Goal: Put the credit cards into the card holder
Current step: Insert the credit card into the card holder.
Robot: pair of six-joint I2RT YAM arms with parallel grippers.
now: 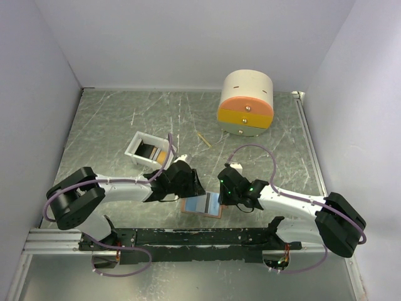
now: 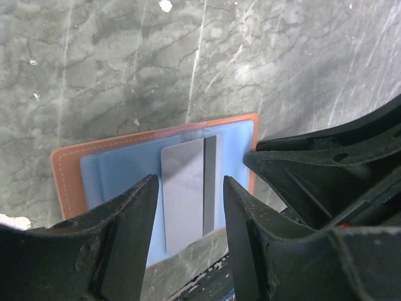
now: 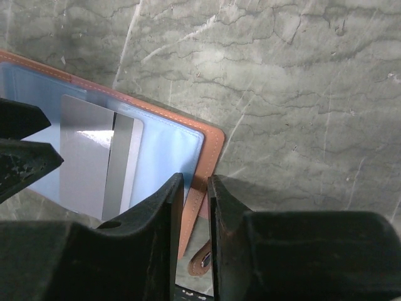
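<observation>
— What is in the upper right of the top view?
— A round drawer box (image 1: 246,103). Its top is cream, under it is an orange drawer, then a yellow one, each with a small knob, and the lowest band is pale.
— And to the left of it?
— A thin wooden stick (image 1: 203,139) lies flat just left of the centre, apart from the box. Further left stands a white rectangular tray (image 1: 134,145), turned at an angle.
— What do they lie on?
— A table (image 1: 113,119) with a grey-green marble pattern. White walls (image 1: 188,37) close it on three sides. In the left wrist view a small white crumb (image 2: 165,5) sits at the top edge.
</observation>
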